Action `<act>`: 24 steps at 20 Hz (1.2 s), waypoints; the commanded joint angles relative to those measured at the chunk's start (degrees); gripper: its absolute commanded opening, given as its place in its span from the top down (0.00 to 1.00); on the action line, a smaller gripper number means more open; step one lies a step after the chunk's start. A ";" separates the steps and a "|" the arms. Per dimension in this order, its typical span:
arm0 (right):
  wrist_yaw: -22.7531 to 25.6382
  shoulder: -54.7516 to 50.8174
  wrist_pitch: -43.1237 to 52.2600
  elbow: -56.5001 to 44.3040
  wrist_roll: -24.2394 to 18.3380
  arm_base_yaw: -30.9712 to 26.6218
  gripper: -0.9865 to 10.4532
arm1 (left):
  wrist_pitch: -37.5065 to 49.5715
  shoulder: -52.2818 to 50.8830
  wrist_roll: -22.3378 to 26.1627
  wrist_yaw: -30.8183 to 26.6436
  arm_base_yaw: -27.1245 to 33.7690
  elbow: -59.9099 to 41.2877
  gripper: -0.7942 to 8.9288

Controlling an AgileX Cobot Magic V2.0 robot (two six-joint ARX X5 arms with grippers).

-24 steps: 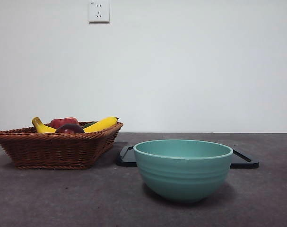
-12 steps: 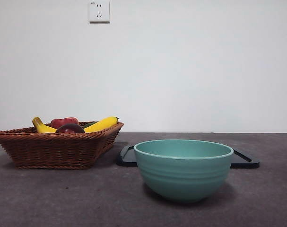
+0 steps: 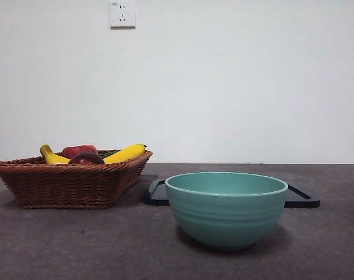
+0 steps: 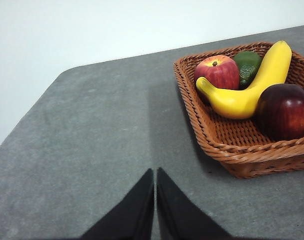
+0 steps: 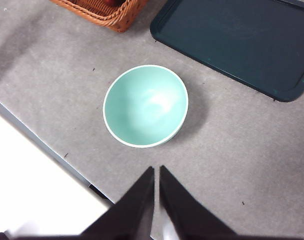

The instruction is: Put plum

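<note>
The plum (image 4: pixel 284 111), dark maroon and glossy, lies in the wicker basket (image 4: pixel 227 145) beside a banana (image 4: pixel 252 82) and a red apple (image 4: pixel 218 72). In the front view the plum (image 3: pixel 86 158) peeks over the rim of the basket (image 3: pixel 69 184) at the left. My left gripper (image 4: pixel 155 180) is shut and hovers over bare table well short of the basket. High up, off to the near right of the teal bowl (image 5: pixel 145 105), my right gripper (image 5: pixel 157 177) is shut as well, holding nothing. Neither arm shows in the front view.
The teal bowl (image 3: pixel 226 209) stands empty near the front, right of the basket. A dark tray (image 5: pixel 242 40) lies flat behind it, seen as a thin dark edge (image 3: pixel 302 198) in the front view. A green fruit (image 4: pixel 248 65) sits in the basket. The table edge (image 5: pixel 36 142) runs near the bowl.
</note>
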 commanded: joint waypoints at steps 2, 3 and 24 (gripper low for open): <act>0.83 -0.31 1.14 0.83 -3.45 -0.79 0.91 | -0.48 -0.11 -0.37 -0.20 0.15 -1.20 0.91; 2.32 -1.14 2.64 0.72 -4.96 -2.49 0.91 | -0.48 -0.11 -0.37 -0.20 0.15 -1.20 0.91; 8.02 -37.48 57.86 -49.33 -14.40 -32.28 0.91 | -0.48 -0.11 -0.37 -0.20 0.15 -1.18 0.91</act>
